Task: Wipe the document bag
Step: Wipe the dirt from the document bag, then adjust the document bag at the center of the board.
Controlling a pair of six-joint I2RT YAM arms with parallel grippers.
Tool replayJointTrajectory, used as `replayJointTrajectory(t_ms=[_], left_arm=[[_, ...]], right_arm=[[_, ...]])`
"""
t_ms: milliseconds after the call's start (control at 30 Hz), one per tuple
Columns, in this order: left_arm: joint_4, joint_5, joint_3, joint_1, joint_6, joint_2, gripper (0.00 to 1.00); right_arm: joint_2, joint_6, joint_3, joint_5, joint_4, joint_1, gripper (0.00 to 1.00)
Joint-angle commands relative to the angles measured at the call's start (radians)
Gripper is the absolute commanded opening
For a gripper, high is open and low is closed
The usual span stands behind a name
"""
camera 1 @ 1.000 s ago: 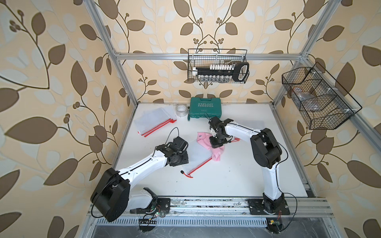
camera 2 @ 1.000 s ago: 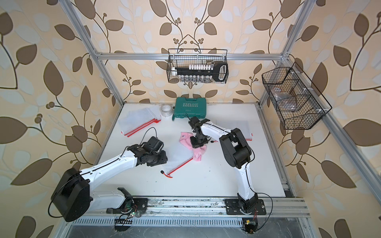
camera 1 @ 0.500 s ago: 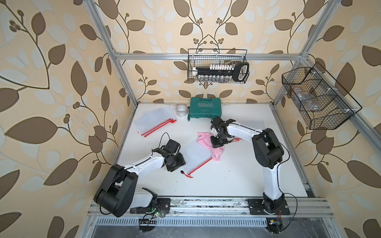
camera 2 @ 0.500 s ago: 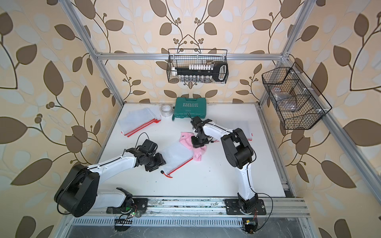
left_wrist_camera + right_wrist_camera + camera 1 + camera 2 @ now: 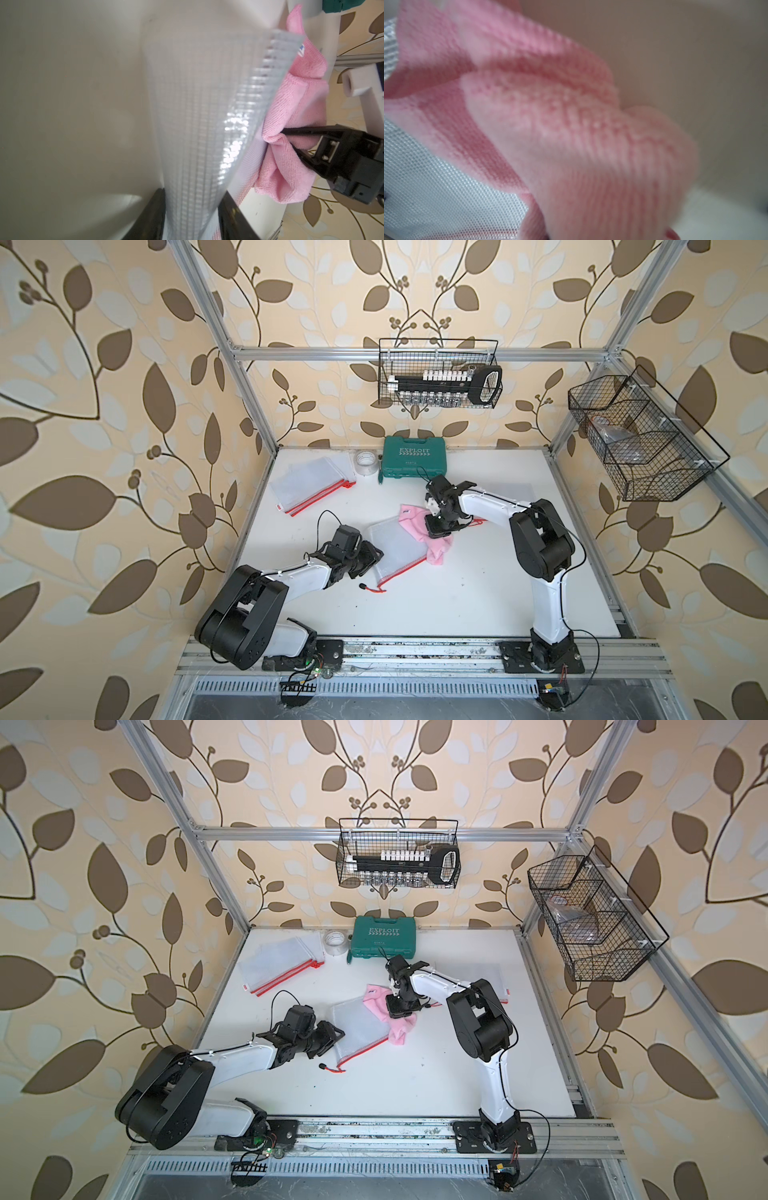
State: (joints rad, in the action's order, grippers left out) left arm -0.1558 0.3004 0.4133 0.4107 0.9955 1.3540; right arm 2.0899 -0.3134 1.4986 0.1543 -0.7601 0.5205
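Two arms reach over the white bench [image 5: 457, 605]. The document bag [image 5: 395, 549], a clear mesh pouch with a red zip edge, lies near the middle of the bench, between the arms.

The left claw [image 5: 372, 556] meets the bag at the edge on its own side. In the left wrist view that edge bows upward and fills the gap between the two black fingers [image 5: 150, 216]. The fingers are still closing, so we read this claw as about to grasp the bag.

The right claw [image 5: 436, 526] points down at the bag's far corner, clenched on a pink cloth [image 5: 439, 551]. In the left wrist view we see its tips pinching a fold of that cloth. The cloth lies partly on the bag's far edge and partly on the bench beside it. In the right wrist view it fills most of the picture, blurred, with mesh beneath it.

Along the back of the bench we see:
- a green tool case [image 5: 414, 456];
- a roll of tape [image 5: 366, 462] just beside the case;
- a stack of further mesh bags [image 5: 311, 485] toward the left arm's side, well apart from the document bag.
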Motion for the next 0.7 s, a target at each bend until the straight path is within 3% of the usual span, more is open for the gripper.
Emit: replayJointTrajectory(t_ms=[0,267,467,667], left_arm=[[0.196,-0.069,-0.067,-0.003,0.020,-0.007,0.37],[0.378,-0.170,-0.015,-0.003,-0.029,-0.231,0.00],[0.651,-0.305,0.162,-0.004,-0.166,-0.380,0.00],[1.119,-0.598,0.540,-0.009,-0.363,-0.345,0.00]], right_arm=[[0.079,-0.003,-0.072,0.016,-0.067,0.018,0.00],[0.075,-0.006,-0.054,0.025,-0.070,0.035,0.00],[-0.044,-0.009,-0.030,0.039,-0.093,0.049,0.00],[-0.229,-0.038,-0.049,-0.021,-0.152,0.016,0.00]])
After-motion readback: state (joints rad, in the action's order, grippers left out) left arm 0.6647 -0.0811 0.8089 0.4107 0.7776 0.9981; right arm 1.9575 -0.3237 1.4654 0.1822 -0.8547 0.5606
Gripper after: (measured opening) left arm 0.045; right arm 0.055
